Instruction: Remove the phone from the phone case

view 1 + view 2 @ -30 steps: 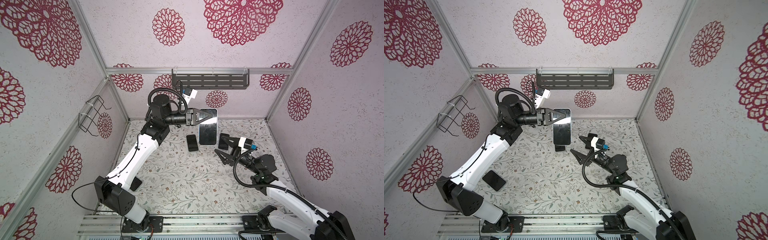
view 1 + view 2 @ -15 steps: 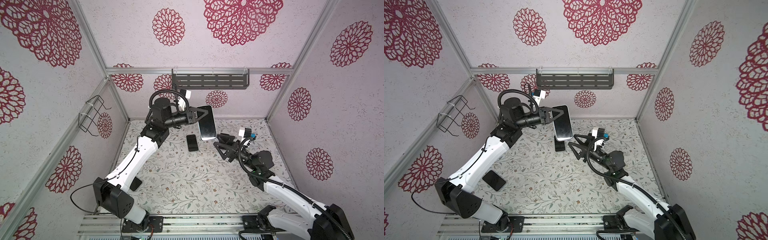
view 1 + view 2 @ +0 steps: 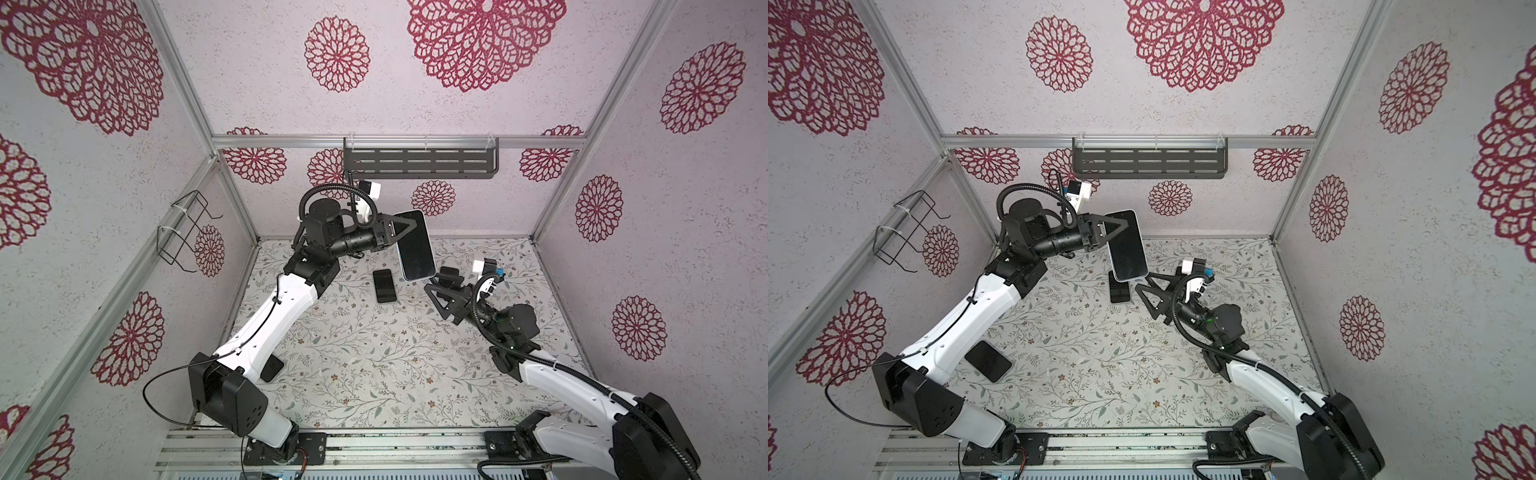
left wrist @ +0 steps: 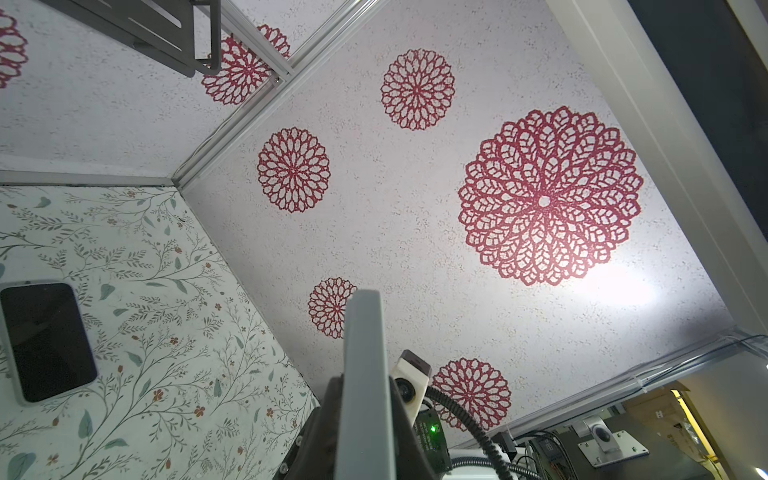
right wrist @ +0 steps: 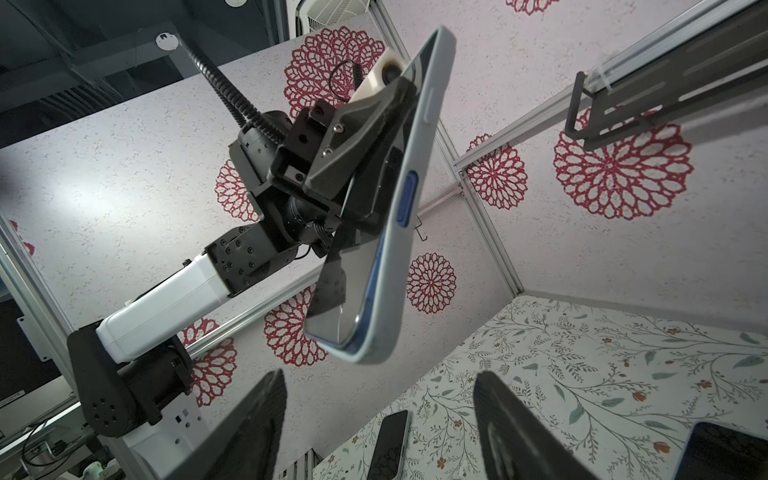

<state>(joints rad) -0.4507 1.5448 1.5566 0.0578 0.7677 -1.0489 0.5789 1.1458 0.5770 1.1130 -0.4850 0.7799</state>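
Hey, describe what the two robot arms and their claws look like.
The left arm and right arm have white shells with black joints and bases. A black ribbed cable loops over each wrist, beside a small white camera block. The left claw and right claw are black, with flat triangular fingers.

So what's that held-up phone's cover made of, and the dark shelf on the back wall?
Cover: likely soft silicone or rubbery plastic; pale blue-grey, matte, rounded edges, no glare. Shelf: probably painted sheet metal; flat dark grey, thin, with punched slots.
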